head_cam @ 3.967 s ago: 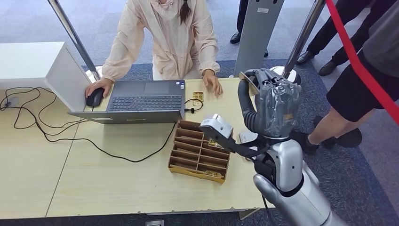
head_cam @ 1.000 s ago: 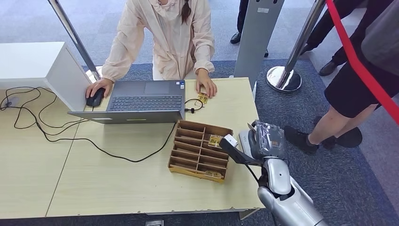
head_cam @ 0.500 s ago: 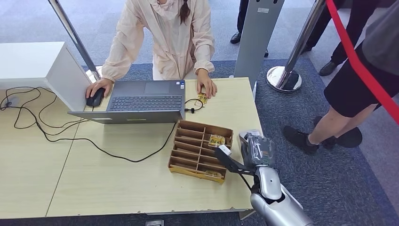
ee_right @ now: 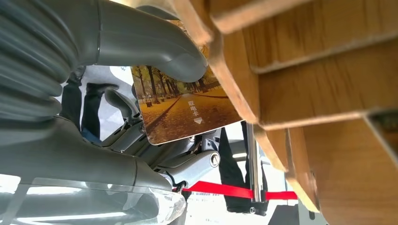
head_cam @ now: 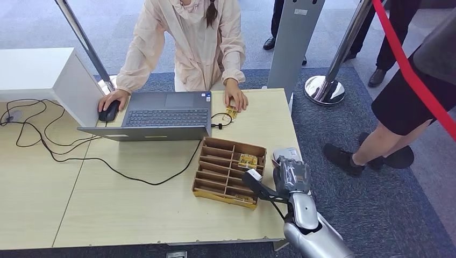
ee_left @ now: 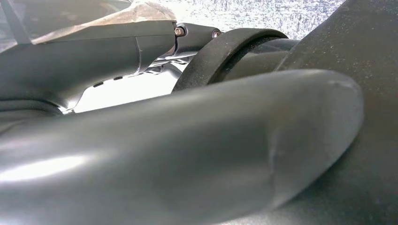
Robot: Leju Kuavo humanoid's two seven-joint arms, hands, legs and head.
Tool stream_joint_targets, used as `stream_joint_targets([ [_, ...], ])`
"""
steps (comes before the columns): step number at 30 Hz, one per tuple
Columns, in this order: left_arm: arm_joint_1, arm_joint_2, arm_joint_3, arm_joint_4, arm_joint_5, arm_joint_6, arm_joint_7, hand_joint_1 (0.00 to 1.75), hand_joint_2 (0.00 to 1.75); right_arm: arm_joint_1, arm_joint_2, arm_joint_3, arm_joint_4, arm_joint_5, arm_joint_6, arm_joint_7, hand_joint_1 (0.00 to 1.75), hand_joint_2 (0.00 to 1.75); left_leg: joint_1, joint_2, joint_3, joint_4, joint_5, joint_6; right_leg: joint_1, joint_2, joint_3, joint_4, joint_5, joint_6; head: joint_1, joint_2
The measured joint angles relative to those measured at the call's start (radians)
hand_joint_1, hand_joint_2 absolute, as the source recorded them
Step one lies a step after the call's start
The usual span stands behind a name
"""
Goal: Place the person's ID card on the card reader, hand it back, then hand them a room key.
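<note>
1. Hovering low at the desk's (head_cam: pixel 161 215) right edge, the right hand (head_cam: pixel 292 174) sits just beside the wooden divided tray (head_cam: pixel 215 177), over a white card reader (head_cam: pixel 285 155) that it partly hides.
2. In the right wrist view, the thumb (ee_right: pixel 155 37) presses a room key (ee_right: pixel 185 110) printed with an autumn avenue against the darker fingers; the card is held, clear of the tray's wooden edge (ee_right: pixel 234 93).
3. More cards (head_cam: pixel 247 160) lie in the tray's upper right compartment.
4. The left hand (ee_left: pixel 187 150) appears as close grey shapes; I cannot tell whether it is spread or closed.
5. A person (head_cam: pixel 188 43) sits across the desk, one hand on a mouse (head_cam: pixel 109 112) beside the laptop (head_cam: pixel 161 115), the other resting on a small card (head_cam: pixel 228 111).
</note>
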State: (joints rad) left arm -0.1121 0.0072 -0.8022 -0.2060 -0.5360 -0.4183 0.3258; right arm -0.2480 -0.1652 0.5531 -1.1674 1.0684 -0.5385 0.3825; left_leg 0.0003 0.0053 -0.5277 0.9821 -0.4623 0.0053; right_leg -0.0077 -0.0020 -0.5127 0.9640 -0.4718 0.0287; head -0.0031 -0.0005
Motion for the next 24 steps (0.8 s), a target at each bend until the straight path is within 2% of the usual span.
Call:
stream_joint_targets([
  [8,0.0,0.0,0.0,0.0,0.0,-0.001,0.0,0.0,0.0,-0.021,-0.024,-0.002,-0.073,0.029,0.013,0.045,1.43,1.75,0.0,0.0,0.0,0.0,0.0,0.0,0.0,0.0,0.0,0.0,0.0,0.0,0.0,0.0],
  [17,0.0,0.0,0.0,0.0,0.0,-0.004,-0.002,0.0,0.0,-0.057,-0.078,-0.036,-0.328,0.108,0.053,0.073,1.41,1.75,0.0,0.0,0.0,0.0,0.0,0.0,0.0,0.0,0.0,0.0,0.0,0.0,0.0,0.0],
  [24,0.0,0.0,0.0,0.0,0.0,-0.006,-0.003,0.0,0.0,-0.101,-0.091,-0.046,-0.528,0.155,0.073,0.068,1.43,1.75,0.0,0.0,0.0,0.0,0.0,0.0,0.0,0.0,0.0,0.0,0.0,0.0,0.0,0.0],
])
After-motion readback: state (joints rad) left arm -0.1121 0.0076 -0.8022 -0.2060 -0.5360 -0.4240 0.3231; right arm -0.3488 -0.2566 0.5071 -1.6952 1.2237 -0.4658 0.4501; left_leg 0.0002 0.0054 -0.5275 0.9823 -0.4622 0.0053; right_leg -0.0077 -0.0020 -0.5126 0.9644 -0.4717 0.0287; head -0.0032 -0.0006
